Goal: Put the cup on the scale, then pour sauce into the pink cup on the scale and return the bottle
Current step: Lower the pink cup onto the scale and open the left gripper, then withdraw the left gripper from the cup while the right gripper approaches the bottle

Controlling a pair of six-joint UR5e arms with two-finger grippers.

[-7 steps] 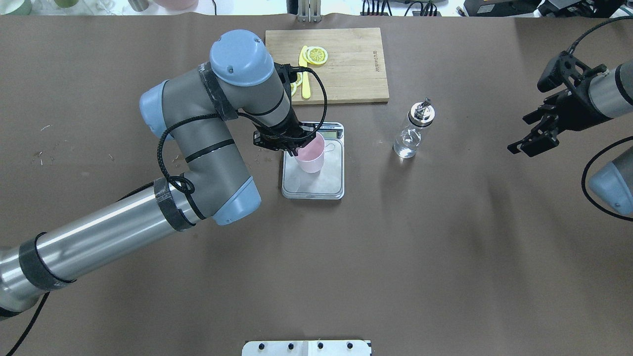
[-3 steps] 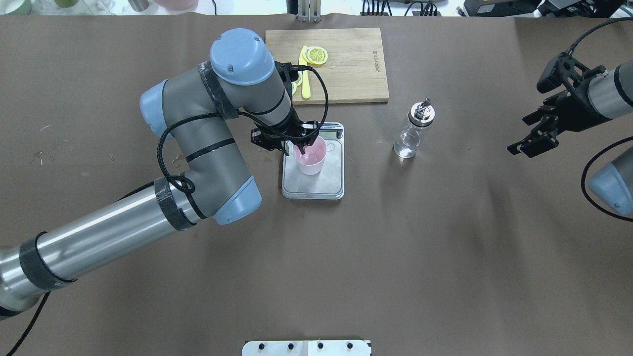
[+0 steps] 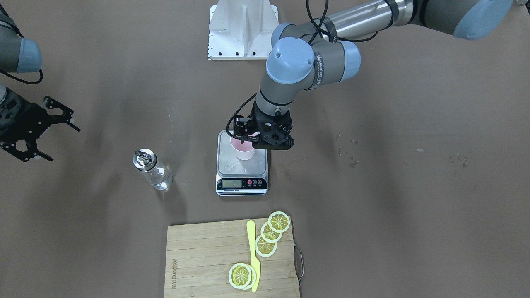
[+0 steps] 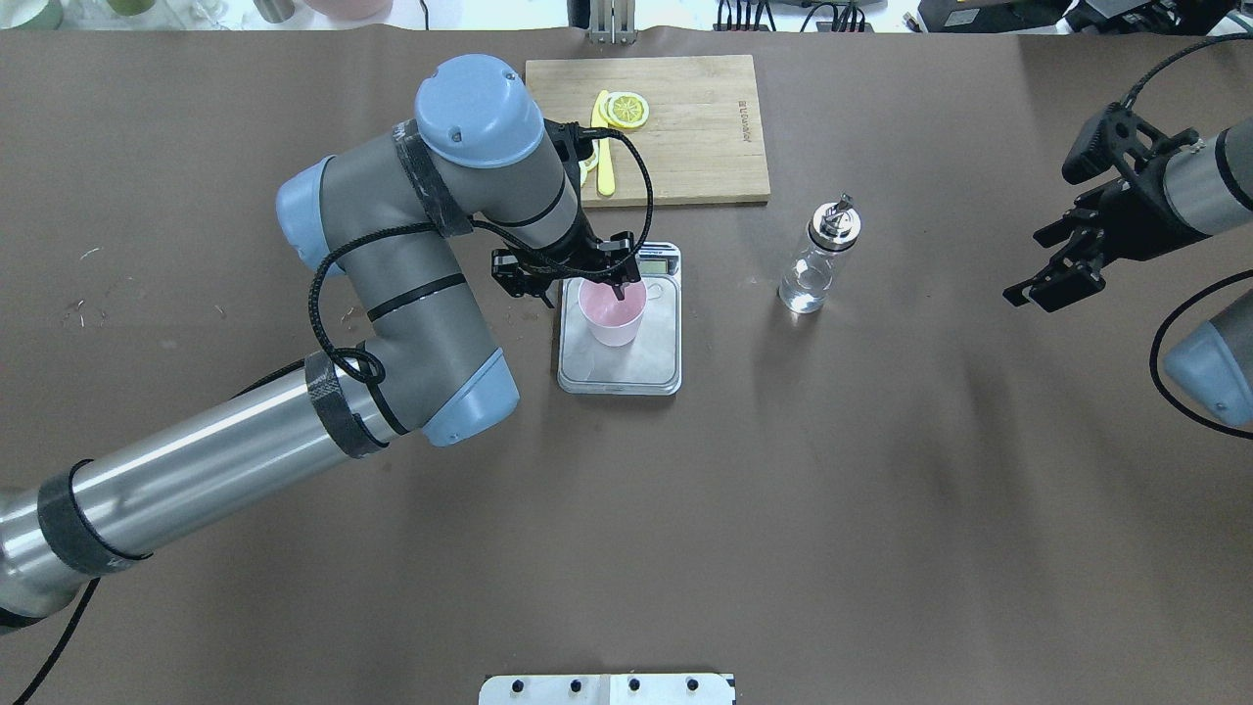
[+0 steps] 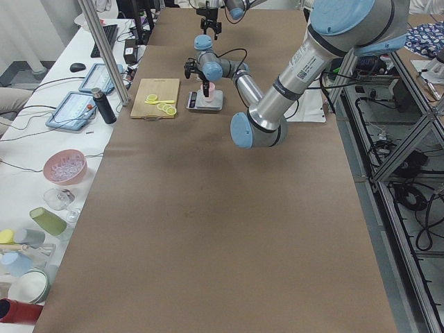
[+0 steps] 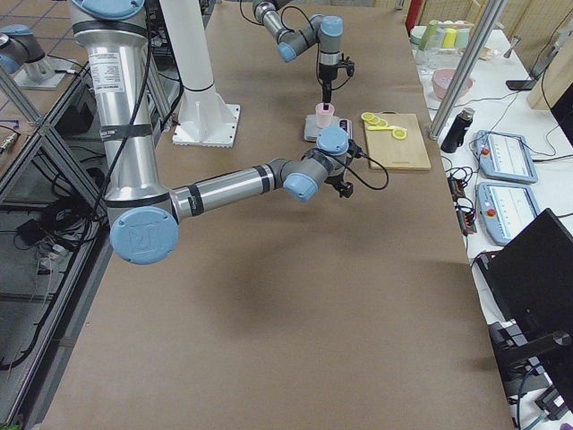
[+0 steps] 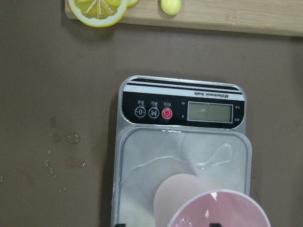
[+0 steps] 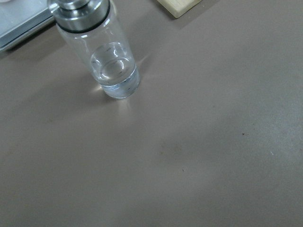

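Cropped, covered and too small to read
In the left wrist view the cup (image 7: 208, 208) runs off the bottom edge and a lemon slice (image 7: 97, 9) off the top; the right wrist view cuts the cap of the bottle (image 8: 111, 66) at the top edge; overhead, the left arm (image 4: 489, 166) covers the cutting board (image 4: 685, 127) at its lower left corner; the scale (image 7: 142, 161) display cannot be read; both side views show it too small for detail.

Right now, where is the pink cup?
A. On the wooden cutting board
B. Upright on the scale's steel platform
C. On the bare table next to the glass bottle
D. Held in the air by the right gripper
B: the cup stands upright on the steel platform of the scale, while the bottle stands apart from both.
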